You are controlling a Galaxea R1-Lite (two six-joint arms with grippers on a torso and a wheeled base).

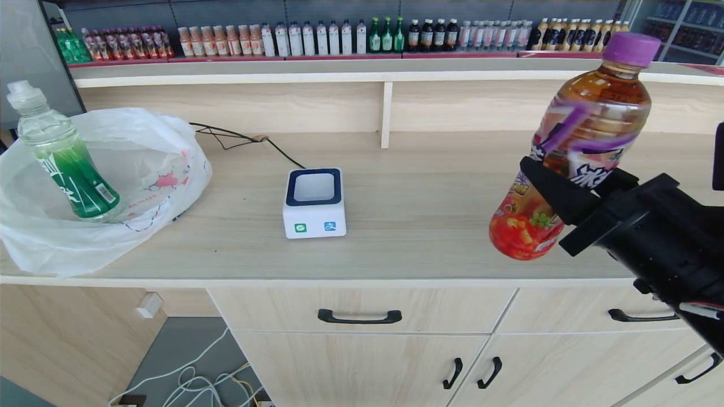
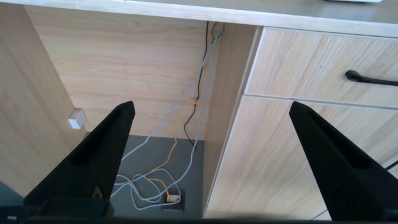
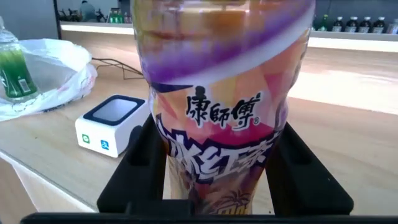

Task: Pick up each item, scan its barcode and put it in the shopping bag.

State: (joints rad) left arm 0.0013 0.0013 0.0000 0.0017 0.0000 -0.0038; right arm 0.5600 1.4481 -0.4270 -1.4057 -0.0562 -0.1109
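One wood tabletop (image 1: pixel 430 186), drinks shelf (image 1: pixel 350 37) behind; scanner (image 1: pixel 314 202) centre, green bottle (image 1: pixel 68 164) in shopping bag (image 1: pixel 153 164) at left. Right fingers (image 1: pixel 557 189) clamp tea bottle (image 1: pixel 577 141), raised at frame right. Left fingers (image 2: pixel 93 168) spread wide, empty, facing cabinet (image 2: pixel 311 124).

A drinks bottle (image 3: pixel 221 74) with a purple and red label is clamped between the two black fingers (image 3: pixel 146 165) of the right gripper (image 3: pixel 221 171), which press against its sides. It is held upright above a pale wooden counter (image 3: pixel 348 124). A white scanner (image 3: pixel 109 127) with a dark-framed window is set near the counter's front edge. Beyond it along that edge, a white plastic bag (image 3: pixel 56 68) is spread open, and a green bottle (image 3: pixel 13 68) is seen standing in it. A dark cable (image 3: pixel 115 64) is laid across the counter behind the scanner.
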